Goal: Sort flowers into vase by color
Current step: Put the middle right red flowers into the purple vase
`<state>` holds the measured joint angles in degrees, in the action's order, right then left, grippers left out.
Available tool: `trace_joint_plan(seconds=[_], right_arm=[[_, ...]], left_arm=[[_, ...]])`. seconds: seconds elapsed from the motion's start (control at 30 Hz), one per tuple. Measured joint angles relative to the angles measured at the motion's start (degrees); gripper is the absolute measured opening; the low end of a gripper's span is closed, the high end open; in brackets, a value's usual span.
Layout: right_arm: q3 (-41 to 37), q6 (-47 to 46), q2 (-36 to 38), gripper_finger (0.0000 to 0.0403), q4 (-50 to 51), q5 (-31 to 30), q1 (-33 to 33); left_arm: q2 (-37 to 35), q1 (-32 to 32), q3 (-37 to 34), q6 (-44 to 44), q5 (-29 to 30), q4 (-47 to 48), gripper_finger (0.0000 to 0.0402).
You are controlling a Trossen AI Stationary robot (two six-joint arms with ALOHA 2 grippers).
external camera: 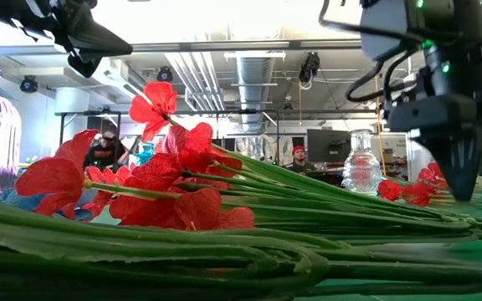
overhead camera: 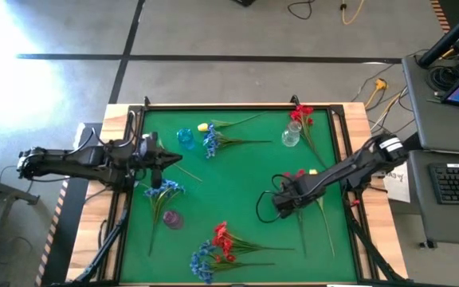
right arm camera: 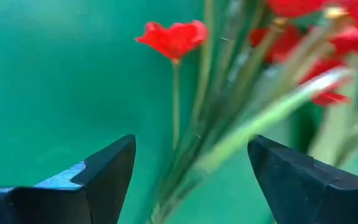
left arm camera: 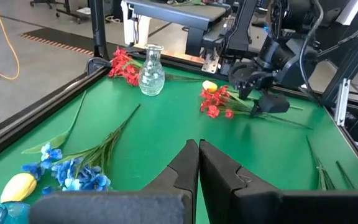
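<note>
While the right claw (right arm camera: 191, 180) hangs open, the red flowers' stems (right arm camera: 229, 143) run between its jaws; the left claw (left arm camera: 197, 163) is closed

Left arm: a dark six-joint arm reaching in from the table's left edge, its links roughly level and directed toward the table's middle. Its dark two-finger left gripper (overhead camera: 166, 162) sits over the left half of the green surface; in the left wrist view the fingers (left arm camera: 185, 168) are pressed together with nothing between them.

Right arm: a dark six-joint arm with a white-banded joint, extending diagonally from the table's right edge down toward the centre-right. Its dark two-finger right gripper (overhead camera: 281, 203) points downward close to the surface. In the right wrist view the two dark fingertips (right arm camera: 110, 165) stand wide apart, gripping nothing.
</note>
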<state>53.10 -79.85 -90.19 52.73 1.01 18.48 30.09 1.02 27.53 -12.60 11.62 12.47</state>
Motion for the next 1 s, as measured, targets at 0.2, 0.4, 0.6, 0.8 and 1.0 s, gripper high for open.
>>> trace_joint_plan(seconds=[0.2,0.4,0.6,0.8,1.0], right_arm=[[0.2,2.7,-4.6,0.0288,-1.7,-0.7,0.0],[0.1,3.3,-4.4,0.0270,-2.2,-1.2,0.0],[0.1,4.3,-4.0,0.0231,-2.8,-1.9,0.0],[0.1,5.8,-3.8,0.0175,-3.2,-2.1,0.0],[0.1,8.8,-3.4,0.0100,-3.8,-2.3,0.0]], left_arm=[[0.7,0.0,0.0,-0.6,0.0,-1.6,0.0000],[1.0,0.0,0.0,-3.2,-0.1,-3.0,0.0000],[1.7,0.0,0.0,-4.7,-0.1,-3.5,0.0000],[2.4,0.0,0.0,-6.6,-0.1,-3.9,0.0000],[3.3,0.0,0.0,-8.0,-0.1,-4.0,0.0000]])
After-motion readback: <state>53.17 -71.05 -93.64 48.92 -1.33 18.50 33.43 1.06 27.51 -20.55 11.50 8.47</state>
